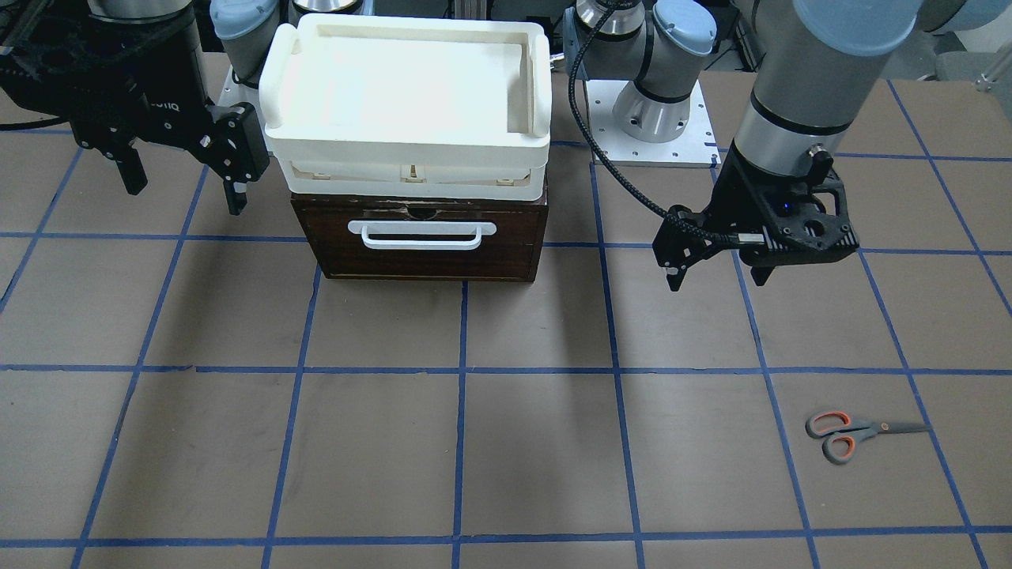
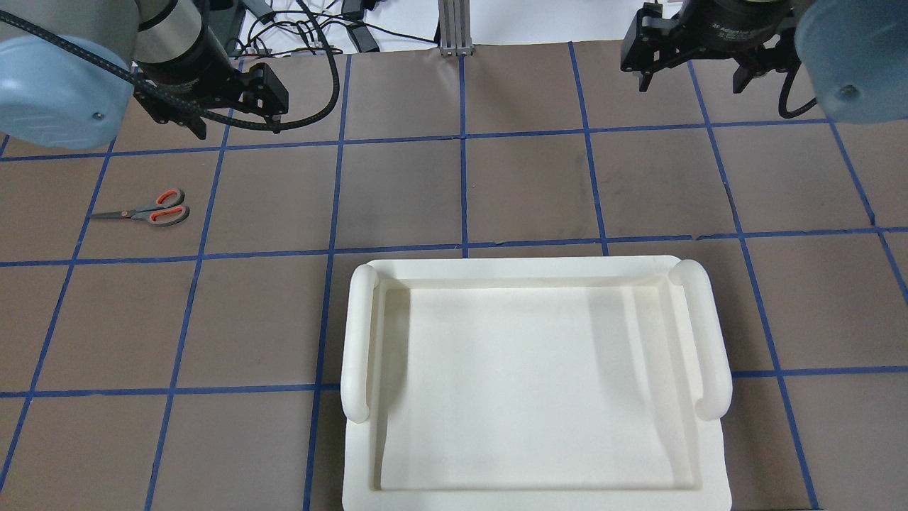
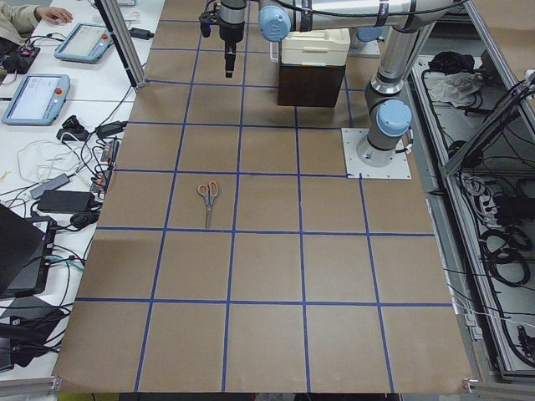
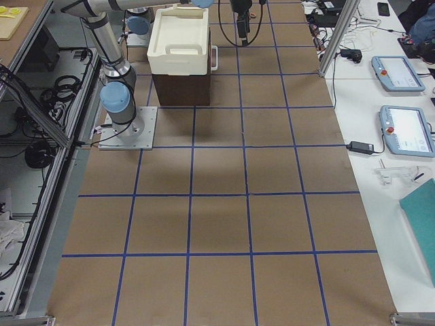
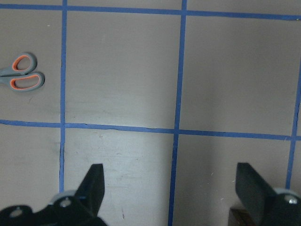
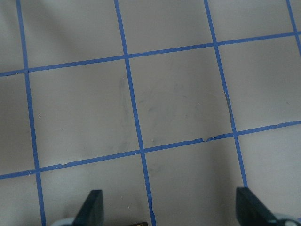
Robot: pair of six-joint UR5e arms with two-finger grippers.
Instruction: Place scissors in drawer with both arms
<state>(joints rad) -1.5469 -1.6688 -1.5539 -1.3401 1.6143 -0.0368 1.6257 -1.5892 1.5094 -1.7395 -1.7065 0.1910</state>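
Surface: a table (image 1: 538,442) covered in a matte brown sheet is seen, flat, with a few scuffs and faint dark smudges. It's ruled into big squares by blue tape (image 1: 461,371), which is frayed in spots.

Room: white benches (image 4: 360,170) are set along the far side, across from the robot. They are loaded with touchscreen pendants (image 4: 408,129) and loose black cables. A bare aluminium post (image 4: 340,34) is stood at the table's edge.

Scissors: the scissors (image 1: 862,433) are laid flat on the robot's left part of the table with the blades shut. The blades are dark grey metal, and the grey handles have loops lined in orange. Nothing is touching them, and they're well apart from the drawer.

Drawer: the drawer (image 1: 419,237) is a boxy thing of dark brown, slightly glossy wood. It is parked mid-table near the robot bases and shown pushed shut. A white bar handle (image 1: 421,235) is fixed across the front.

Bin: a white plastic tray-like bin (image 1: 403,103) with fat rounded rims is stacked on top and overhangs the wood.

Left gripper: the left gripper (image 1: 718,278) is black and hung above the table, with its fingers spread wide and nothing between them. The scissors are caught at the left edge of its wrist view.

Right gripper: the right gripper (image 1: 186,196) is black too, with its fingers apart and nothing held. It is hung in the air just beside the bin on the robot's right.

Arms: the arms (image 1: 798,87) are smooth grey metal tubes with light blue caps, and a braided black cable (image 1: 609,150) is looped along the left one.
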